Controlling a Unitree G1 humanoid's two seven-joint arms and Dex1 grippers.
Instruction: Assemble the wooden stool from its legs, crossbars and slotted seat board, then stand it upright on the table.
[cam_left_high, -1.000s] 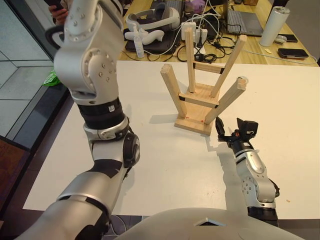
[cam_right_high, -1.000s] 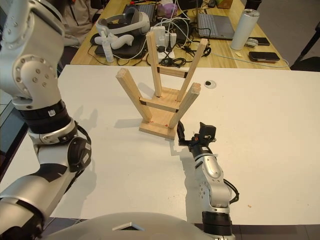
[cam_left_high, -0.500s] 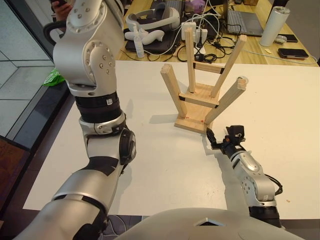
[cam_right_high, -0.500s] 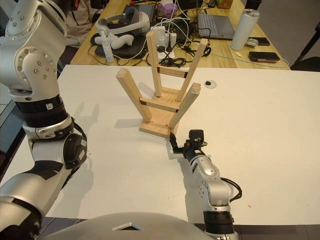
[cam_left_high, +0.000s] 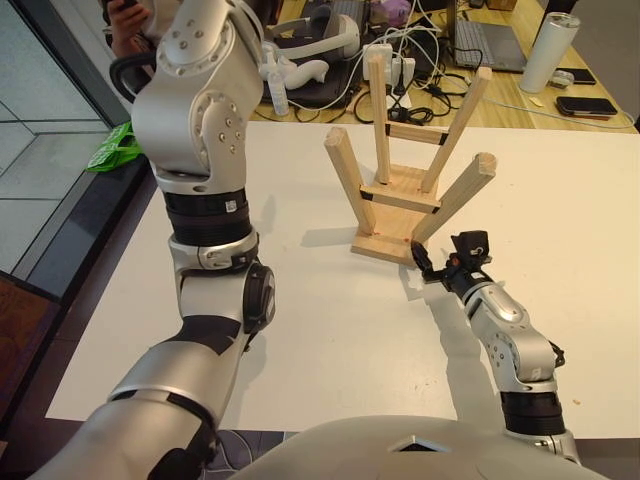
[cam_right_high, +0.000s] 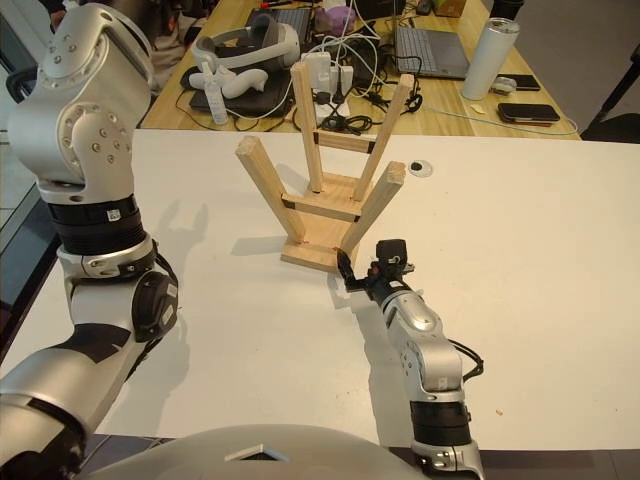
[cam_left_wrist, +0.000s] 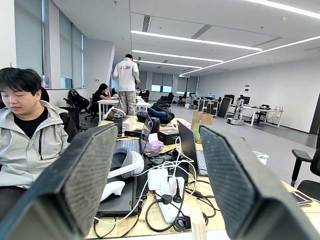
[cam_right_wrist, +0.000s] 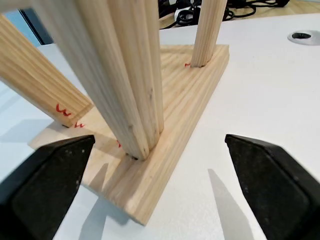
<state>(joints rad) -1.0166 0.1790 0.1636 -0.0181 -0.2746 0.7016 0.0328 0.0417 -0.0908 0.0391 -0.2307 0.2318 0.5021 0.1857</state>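
Left eye view: upturned stool (cam_left_high: 398, 205), right gripper (cam_left_high: 422, 268) just beside the near corner of its seat (cam_left_high: 385, 247); left wrist view: left gripper (cam_left_wrist: 159, 145) gaping, well apart from the stool; right wrist view: right jaws released, leg (cam_right_wrist: 127, 75) between them, untouched.

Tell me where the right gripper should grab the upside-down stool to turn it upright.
Likely the near right leg, low down, approaching from the robot's side. The stool stands upside down with its seat board flat on the table, so the board offers little to pinch, and the open right gripper faces that leg.
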